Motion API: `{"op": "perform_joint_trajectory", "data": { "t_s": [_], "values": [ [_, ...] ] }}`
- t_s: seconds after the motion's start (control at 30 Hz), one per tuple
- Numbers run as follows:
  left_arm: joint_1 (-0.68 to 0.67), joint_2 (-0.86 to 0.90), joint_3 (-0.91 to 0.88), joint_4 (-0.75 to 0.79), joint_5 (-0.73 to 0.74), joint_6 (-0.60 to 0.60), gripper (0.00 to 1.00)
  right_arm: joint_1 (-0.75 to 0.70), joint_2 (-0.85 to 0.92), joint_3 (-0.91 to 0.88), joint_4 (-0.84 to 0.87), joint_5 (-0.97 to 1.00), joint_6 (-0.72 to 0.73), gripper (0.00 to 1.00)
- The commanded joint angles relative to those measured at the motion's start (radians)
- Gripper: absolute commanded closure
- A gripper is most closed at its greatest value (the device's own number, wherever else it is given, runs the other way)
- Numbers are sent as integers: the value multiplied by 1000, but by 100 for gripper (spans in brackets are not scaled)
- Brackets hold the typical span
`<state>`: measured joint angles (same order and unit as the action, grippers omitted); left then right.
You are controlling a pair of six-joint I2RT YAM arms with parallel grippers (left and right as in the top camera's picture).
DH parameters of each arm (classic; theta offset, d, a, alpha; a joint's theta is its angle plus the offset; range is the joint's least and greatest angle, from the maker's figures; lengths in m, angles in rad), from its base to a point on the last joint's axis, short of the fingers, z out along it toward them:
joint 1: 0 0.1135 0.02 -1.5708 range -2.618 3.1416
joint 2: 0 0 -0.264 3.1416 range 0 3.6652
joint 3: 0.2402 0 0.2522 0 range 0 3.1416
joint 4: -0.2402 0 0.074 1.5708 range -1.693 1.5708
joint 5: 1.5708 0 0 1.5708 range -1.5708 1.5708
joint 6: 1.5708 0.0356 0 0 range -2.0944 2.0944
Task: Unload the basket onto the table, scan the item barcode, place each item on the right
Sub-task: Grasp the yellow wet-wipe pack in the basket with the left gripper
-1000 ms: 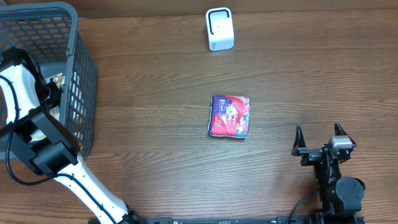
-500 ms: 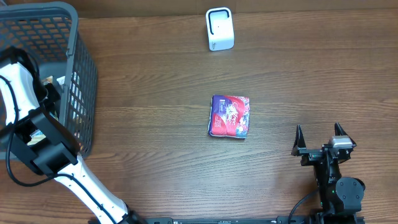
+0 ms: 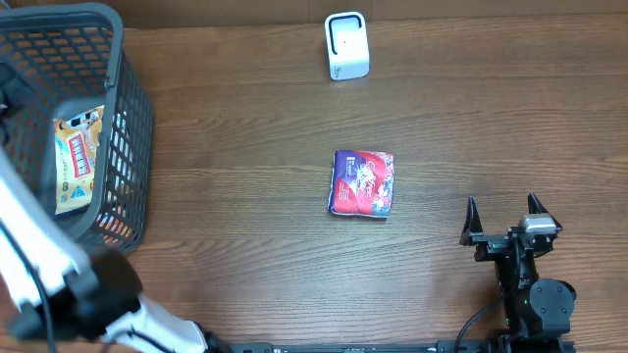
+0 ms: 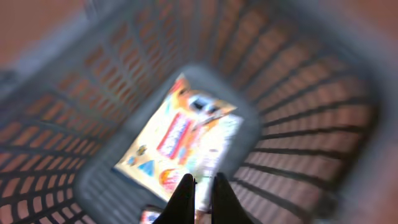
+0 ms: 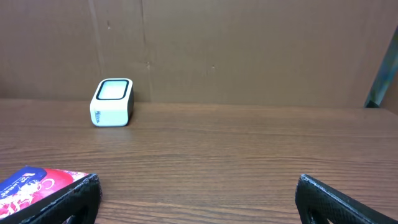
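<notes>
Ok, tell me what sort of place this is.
Probably a mock shop checkout on a wooden table: a small white barcode scanner at the far edge, a grey shopping basket with a yellow snack packet in it, and a red-and-purple packet lying mid-table.

My overhead camera looks straight down on the whole tabletop (image 3: 245, 255). My left wrist camera stares steeply down past my left fingers (image 4: 182, 200) into the basket (image 4: 298, 93), close and blurred; the yellow packet (image 4: 180, 134) well below their tips shows overhead too. My right wrist camera sits low, level past my right fingers (image 5: 329, 199); the scanner (image 5: 112, 102) far ahead appears in both.
</notes>
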<state>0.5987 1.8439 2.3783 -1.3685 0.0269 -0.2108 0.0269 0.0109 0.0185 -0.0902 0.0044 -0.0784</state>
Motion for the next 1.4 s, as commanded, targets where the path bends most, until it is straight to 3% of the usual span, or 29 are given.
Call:
{"op": "perform_joint_trajectory", "data": {
  "t_s": [0.0,0.07,0.1,0.13,0.2,0.3,0.63,0.93,1.2,1.37],
  "values": [
    [2,-89,10,-5,65,-11,96,-3,-8,-10,6,2,-1,0],
    [2,-104,10,-6,9,-11,96,-3,-8,-10,6,2,-1,0],
    [2,-104,8,-14,-7,-11,89,-3,-8,-10,6,2,-1,0],
    [2,-100,2,-21,-8,-11,73,-3,-8,-10,5,2,-1,0],
    [2,-90,-26,-27,-8,-11,23,-3,-8,-10,6,2,-1,0],
    [2,-66,-83,-14,-9,0,0,-3,-8,-10,6,2,-1,0],
    [2,172,-153,66,-45,18,0,-3,-8,-10,6,2,-1,0],
    [-10,401,-153,87,-41,130,3,-3,-8,-10,6,2,-1,0],
    [-48,509,-158,87,-176,128,4,-3,-8,-10,6,2,-1,0],
    [-55,533,-211,99,-335,75,7,-3,-8,-10,6,2,-1,0]
  ]
}}
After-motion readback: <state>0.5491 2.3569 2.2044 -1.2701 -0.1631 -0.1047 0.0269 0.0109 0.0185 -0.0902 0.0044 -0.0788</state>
